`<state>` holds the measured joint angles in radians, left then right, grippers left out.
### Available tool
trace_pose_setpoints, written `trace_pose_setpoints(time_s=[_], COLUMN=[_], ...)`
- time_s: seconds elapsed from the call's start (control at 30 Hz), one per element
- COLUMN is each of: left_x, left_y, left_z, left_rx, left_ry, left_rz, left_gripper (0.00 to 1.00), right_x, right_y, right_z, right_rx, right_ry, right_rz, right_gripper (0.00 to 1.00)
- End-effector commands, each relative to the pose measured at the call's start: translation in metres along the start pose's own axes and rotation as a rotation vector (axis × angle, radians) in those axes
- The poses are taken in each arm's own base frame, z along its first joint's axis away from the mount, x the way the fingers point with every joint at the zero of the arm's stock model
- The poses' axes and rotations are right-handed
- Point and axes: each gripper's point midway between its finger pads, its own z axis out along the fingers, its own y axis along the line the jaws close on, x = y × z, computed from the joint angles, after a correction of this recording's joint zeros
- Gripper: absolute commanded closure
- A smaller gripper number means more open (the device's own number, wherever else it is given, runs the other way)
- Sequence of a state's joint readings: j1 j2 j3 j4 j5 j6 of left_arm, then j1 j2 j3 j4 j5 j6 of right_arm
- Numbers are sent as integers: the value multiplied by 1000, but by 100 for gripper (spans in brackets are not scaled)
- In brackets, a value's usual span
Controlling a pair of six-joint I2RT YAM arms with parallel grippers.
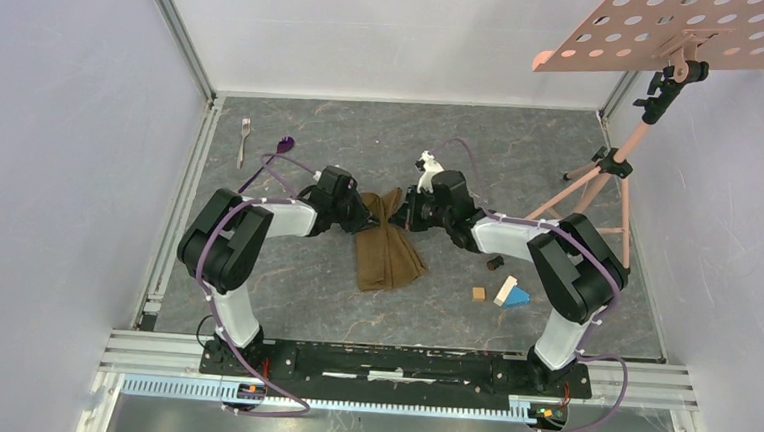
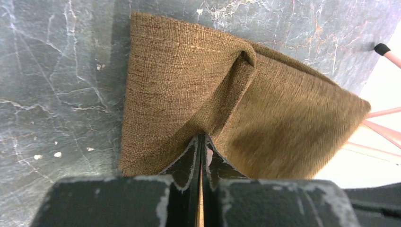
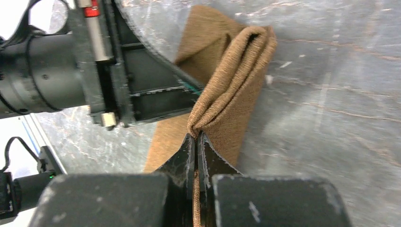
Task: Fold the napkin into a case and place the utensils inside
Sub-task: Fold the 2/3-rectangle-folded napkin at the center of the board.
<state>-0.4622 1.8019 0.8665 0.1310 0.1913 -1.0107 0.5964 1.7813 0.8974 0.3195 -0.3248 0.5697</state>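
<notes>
Mid-table on your grey marbled table (image 1: 304, 281), the soft brown cloth napkin (image 1: 388, 251) lies folded long and narrow. Your left gripper (image 2: 202, 138) pinches its far end from nine o'clock, and your right gripper (image 3: 195, 138) pinches it from three, both clamped tight on cloth. The silver metal fork (image 1: 245, 137) and purple-bowled spoon (image 1: 284, 145) lie at eleven o'clock, well apart from the napkin.

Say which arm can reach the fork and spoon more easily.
Probably left: the silver metal fork and purple-bowled spoon lie on its side, though the left claw pinches the brown cloth napkin.
</notes>
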Motion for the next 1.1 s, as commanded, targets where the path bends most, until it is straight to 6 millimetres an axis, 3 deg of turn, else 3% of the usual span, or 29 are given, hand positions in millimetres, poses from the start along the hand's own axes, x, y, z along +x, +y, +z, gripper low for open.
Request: trace_pose_setpoints(time_s=[0.0, 0.23, 0.43, 0.53, 0.67, 0.77, 0.9, 1.07], left_x=[1, -1, -8, -6, -5, 0, 9, 16], left_y=[18, 4, -23, -14, 15, 31, 40, 57], left_z=[6, -11, -49, -68, -80, -76, -57, -41], left_rx=[-49, -9, 49, 25, -29, -49, -59, -99], left_ry=[-28, -34, -33, -35, -50, -30, 34, 62], left_rz=[-26, 47, 116, 112, 85, 64, 65, 54], left_gripper=[97, 93, 68, 52, 40, 40, 46, 68], right_x=[-14, -4, -3, -1, -3, -2, -1, -1], right_y=[27, 33, 31, 28, 27, 26, 26, 27], right_z=[6, 15, 16, 17, 16, 17, 20, 22], right_rx=[1, -67, -60, -47, -32, -21, -11, 4], right_ry=[-62, -90, -88, -81, -85, -82, -76, -71], right_rz=[84, 303, 335, 338, 337, 342, 352, 353], right_gripper=[100, 100, 100, 100, 100, 100, 100, 100])
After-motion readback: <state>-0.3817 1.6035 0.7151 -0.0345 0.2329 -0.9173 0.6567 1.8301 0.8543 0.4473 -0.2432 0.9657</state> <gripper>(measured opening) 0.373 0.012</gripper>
